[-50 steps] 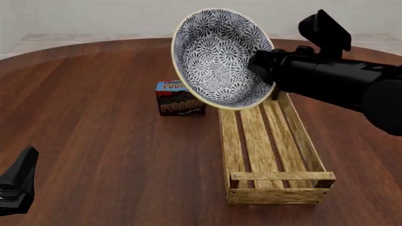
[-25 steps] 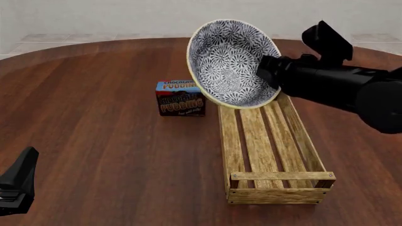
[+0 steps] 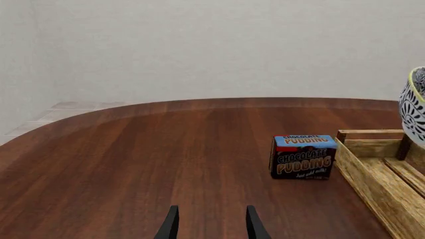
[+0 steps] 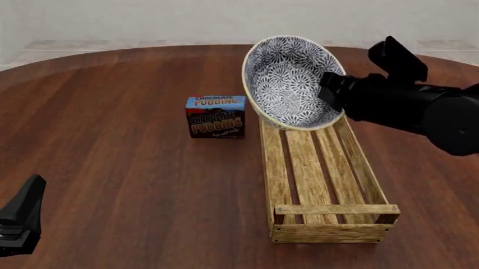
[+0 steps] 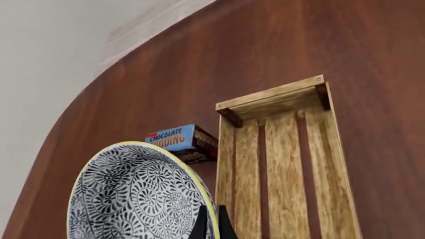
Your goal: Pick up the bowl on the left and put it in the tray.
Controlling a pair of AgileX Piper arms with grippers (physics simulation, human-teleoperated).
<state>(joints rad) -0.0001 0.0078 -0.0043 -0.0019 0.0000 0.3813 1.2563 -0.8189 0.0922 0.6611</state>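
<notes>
Right beside the tray [image 4: 323,179], just off its far left corner, stands a small chocolate pudding box [image 4: 215,116] on the dark wooden table [image 4: 112,140], near the rail but not touching it. Nothing lies inside the tray; its slatted bottom shows bare from the near end up to where the bowl [image 4: 292,82] covers the far end. The bowl hangs in the air over that far end, tipped steeply on its side so the patterned inside faces toward the near-left, its lower rim just above the tray's far rail. From the right of the tray comes the right arm, a thick black limb reaching across and slightly down, its right gripper [image 5: 209,225] pinching the bowl's yellowish rim between 2 thin fingers pressed close together, as the right wrist view shows. In that same view the pudding box [image 5: 182,143] peeks out past the bowl's edge [image 5: 139,194] next to the tray's end rail [image 5: 275,99]. Well away from the tray, at the near-left edge of the table, the left gripper [image 3: 211,226] sits low with its 2 fingers spread apart and nothing between them.
</notes>
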